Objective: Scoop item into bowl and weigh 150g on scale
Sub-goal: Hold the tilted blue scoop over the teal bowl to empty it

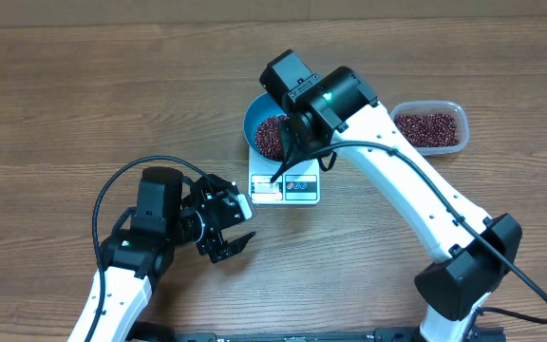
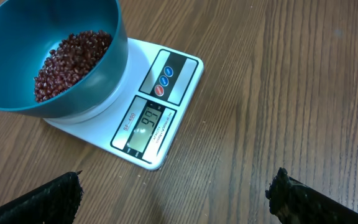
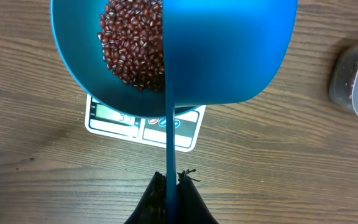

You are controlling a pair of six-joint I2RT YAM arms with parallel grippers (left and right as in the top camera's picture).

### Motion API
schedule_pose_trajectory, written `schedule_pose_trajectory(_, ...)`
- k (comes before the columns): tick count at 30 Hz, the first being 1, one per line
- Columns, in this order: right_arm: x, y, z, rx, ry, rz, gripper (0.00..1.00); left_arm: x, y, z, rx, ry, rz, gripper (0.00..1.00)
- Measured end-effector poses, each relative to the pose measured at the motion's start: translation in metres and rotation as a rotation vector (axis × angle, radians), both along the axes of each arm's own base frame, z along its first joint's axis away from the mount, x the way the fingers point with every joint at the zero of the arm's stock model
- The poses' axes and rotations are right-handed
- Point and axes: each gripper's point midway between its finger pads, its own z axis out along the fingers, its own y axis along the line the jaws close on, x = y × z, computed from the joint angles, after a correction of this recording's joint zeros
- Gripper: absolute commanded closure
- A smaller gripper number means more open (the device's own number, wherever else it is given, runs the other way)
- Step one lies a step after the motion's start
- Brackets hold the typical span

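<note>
Beans in bowl on scale; scoop over bowl, gripped by right arm.
The left gripper (image 1: pixel 242 228) is seen with jaws spread wide and empty above the table (image 1: pixel 65 95), near-left of the scale (image 1: pixel 284 188). The teal bowl (image 1: pixel 254 125) is seated on the scale's far part, with the lit display exposed; a heap of beans (image 1: pixel 272 139) is contained in it. A blue scoop (image 3: pixel 229 56) is poised over the bowl's right half, its thin handle clamped in the fully closed right gripper (image 3: pixel 172 182). A clear tub (image 1: pixel 429 128) of beans is noted at far right.
</note>
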Motion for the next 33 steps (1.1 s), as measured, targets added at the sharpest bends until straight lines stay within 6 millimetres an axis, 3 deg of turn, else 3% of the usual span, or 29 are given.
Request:
schedule_pose_trajectory(15,-0.002,0.003,0.001,-0.025,-0.012,0.055,0.96,0.000,0.000,0.000,0.000,0.000,0.000,0.00)
schedule_pose_trajectory(33,0.005,-0.008,0.003,-0.120,-0.049,0.160,0.96,0.000,0.000,0.000,0.000,0.000,0.000,0.00)
